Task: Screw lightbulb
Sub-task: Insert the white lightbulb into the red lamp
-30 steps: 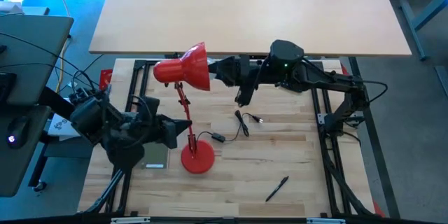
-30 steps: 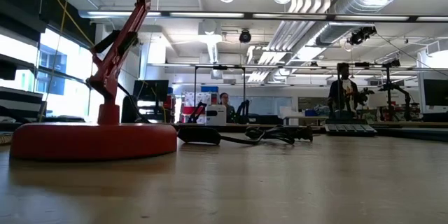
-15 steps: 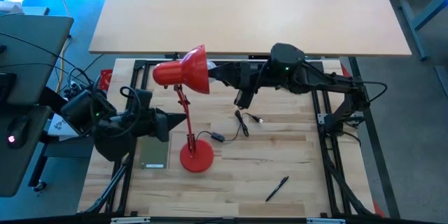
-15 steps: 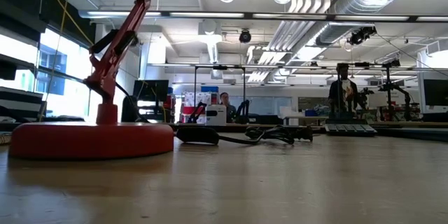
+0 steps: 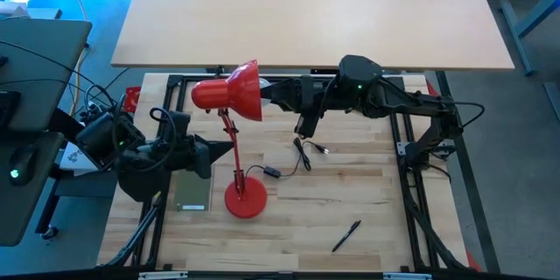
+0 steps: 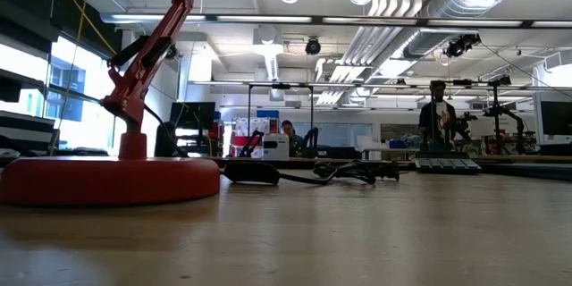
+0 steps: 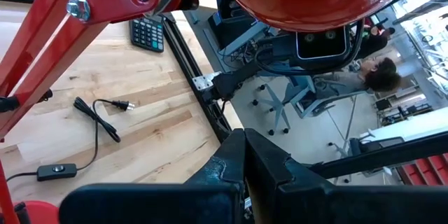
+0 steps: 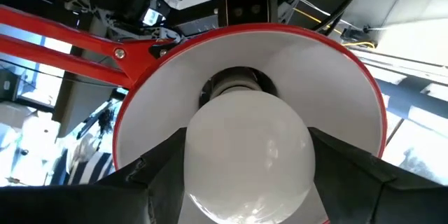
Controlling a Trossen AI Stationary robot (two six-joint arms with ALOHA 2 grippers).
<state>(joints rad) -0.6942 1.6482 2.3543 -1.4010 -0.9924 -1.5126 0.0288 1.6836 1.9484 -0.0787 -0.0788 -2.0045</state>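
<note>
Lightbulb [image 8: 246, 155]: one, white, glossy, globe-shaped, narrowing to a neck that is seated in the socket at the centre of the red lamp shade [image 8: 350, 84]. It is held at the mouth of the shade, between the two dark fingers of the right gripper [image 8: 245, 175], whose jaws are set partly apart and bear on the globe at roughly 9 and 3 o'clock.

Right gripper, seen from above [image 5: 273, 93]: placed at the 3 o'clock side of the shade, level with its opening.

Left gripper [image 7: 245, 157]: fingers pressed together with nothing between them; it is stationed at about 9 o'clock from the lamp's stem, below the shade.

Lamp [image 5: 229, 94]: glossy red enamelled metal; conical shade with white interior; jointed strut arm with silver bolts; round flat base [image 5: 247, 199] resting on the table [image 5: 367, 184], which is pale wood in planks with visible grain.

Other items: black cord with inline switch [image 5: 273, 171] at about 2 o'clock from the base; black pen [image 5: 346, 235] at about 4 o'clock, well apart.

Step in hand, as judged: the bulb is being turned into the socket. The bulb's axis should be kept in line with the socket so that the thread is not crossed. Pressure on the globe should be kept light, as it may be fragile and slippery. The lamp may swing on its joints under torque.
</note>
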